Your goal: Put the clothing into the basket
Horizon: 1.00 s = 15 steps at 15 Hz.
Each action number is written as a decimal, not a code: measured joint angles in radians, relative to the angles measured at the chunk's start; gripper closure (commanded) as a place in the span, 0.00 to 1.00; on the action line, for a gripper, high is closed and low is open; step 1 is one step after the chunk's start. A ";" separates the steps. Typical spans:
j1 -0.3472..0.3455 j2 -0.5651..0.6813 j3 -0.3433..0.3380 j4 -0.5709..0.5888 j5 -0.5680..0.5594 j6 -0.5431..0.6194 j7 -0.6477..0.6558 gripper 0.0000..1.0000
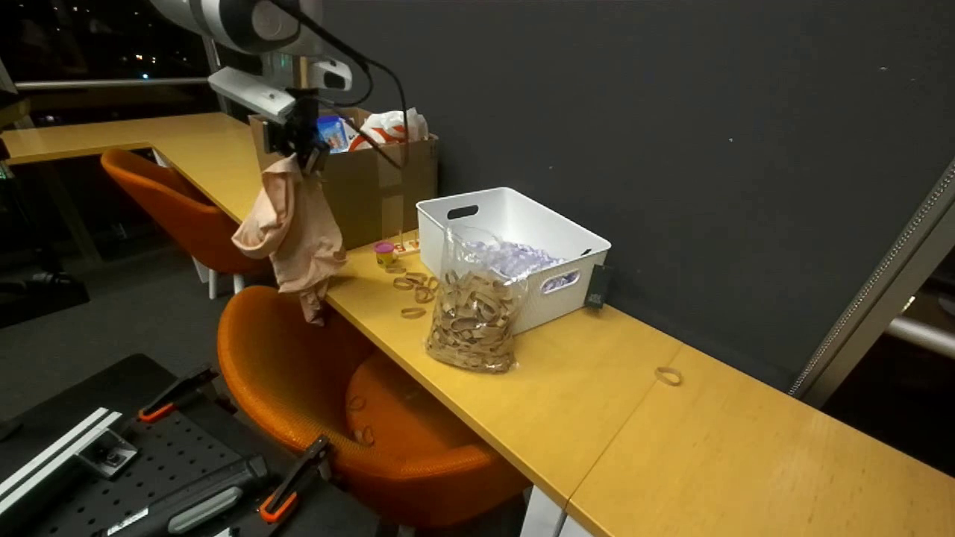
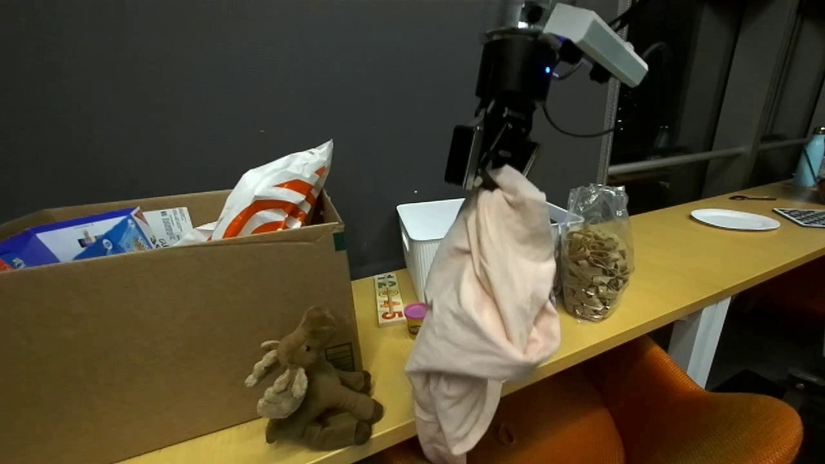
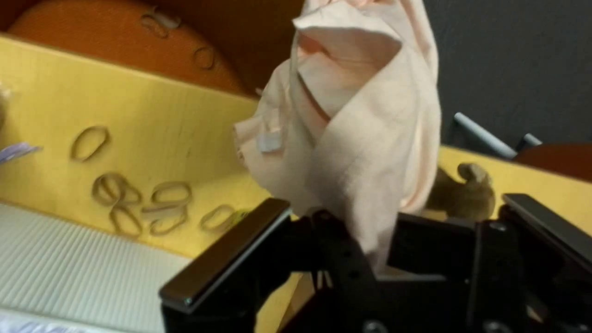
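The clothing is a pale pink cloth that hangs down in folds from my gripper. It hangs in front of the cardboard box and past the table's front edge. The clothing also shows in an exterior view, where it covers part of the basket, and in the wrist view. My gripper is shut on the top of the cloth; the pinched part is partly hidden. The basket is a white plastic bin with crumpled purple-white material inside. It stands apart from the cloth, and its ribbed wall shows in the wrist view.
A clear bag of brown bands stands against the basket's front. A full cardboard box, plush moose, small tub and number board are on the table. Loose bands lie nearby. An orange chair stands at the table edge.
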 measured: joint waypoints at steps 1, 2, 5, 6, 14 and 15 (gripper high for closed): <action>-0.013 0.005 -0.019 0.043 -0.026 -0.009 0.000 1.00; -0.026 0.009 -0.039 0.084 -0.048 -0.015 0.001 1.00; -0.067 0.029 -0.095 0.220 -0.122 -0.018 0.010 1.00; -0.078 0.043 -0.112 0.273 -0.150 -0.019 0.012 1.00; -0.126 0.376 -0.241 0.664 -0.400 -0.002 0.013 1.00; -0.135 0.431 -0.262 0.709 -0.416 0.005 0.013 1.00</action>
